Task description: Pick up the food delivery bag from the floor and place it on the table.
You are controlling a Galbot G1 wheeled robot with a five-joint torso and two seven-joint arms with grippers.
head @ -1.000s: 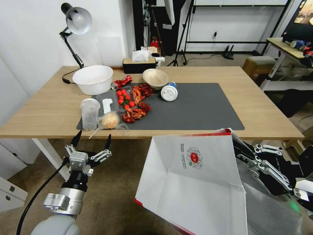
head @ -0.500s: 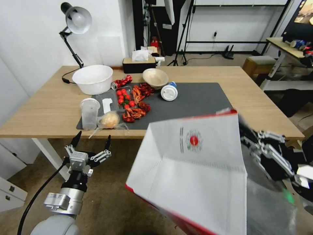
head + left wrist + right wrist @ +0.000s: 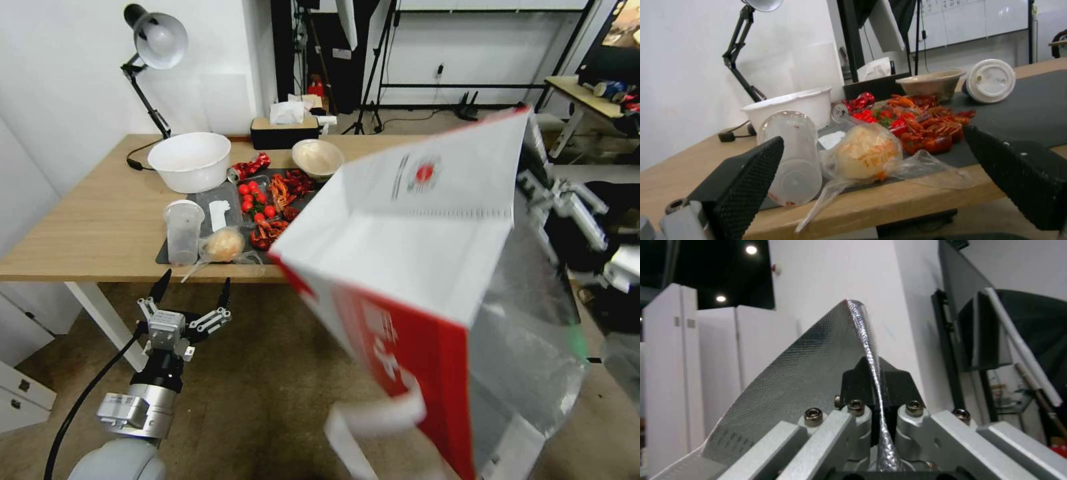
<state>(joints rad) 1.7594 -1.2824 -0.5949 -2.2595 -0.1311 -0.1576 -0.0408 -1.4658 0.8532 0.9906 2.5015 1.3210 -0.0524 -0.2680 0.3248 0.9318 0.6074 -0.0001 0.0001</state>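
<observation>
**Bag in the air over the table's right half, pinched by the right gripper**

Food delivery bag (image 3: pixel 413 267): clear of the floor (image 3: pixel 267 373), held tilted, mouth turned down and to the right. White panel with the round red logo faces up; a red side faces the camera. Silver foil lining shows on the right. White strap handle (image 3: pixel 373 420) hangs loose at the lower edge. The bag covers the right part of the table (image 3: pixel 87 227) and most of the dark grey mat (image 3: pixel 220 200); whether any part touches the tabletop cannot be told.

Right gripper (image 3: pixel 876 396): fingers pressed together on the bag's foil rim, the thin edge running up between the two black pads. In the head view its linkage sits behind the bag's upper right corner.

Left gripper (image 3: pixel 192 287): low in front of the table's near edge, above the floor, fingers spread wide, holding nothing. It points at the table edge, black pads apart at either side of the left wrist view.

Table, left half: white bowl (image 3: pixel 190 160), clear plastic cup (image 3: pixel 183 230), bagged bun (image 3: pixel 225 245) at the near edge just beside the cup, cherry tomatoes (image 3: pixel 257 199), red crayfish (image 3: pixel 273 230), beige bowl (image 3: pixel 317 159), crushed red can (image 3: pixel 247 168). Desk lamp (image 3: pixel 157 43) at the back left, tissue box (image 3: pixel 285 130) at the back edge.
</observation>
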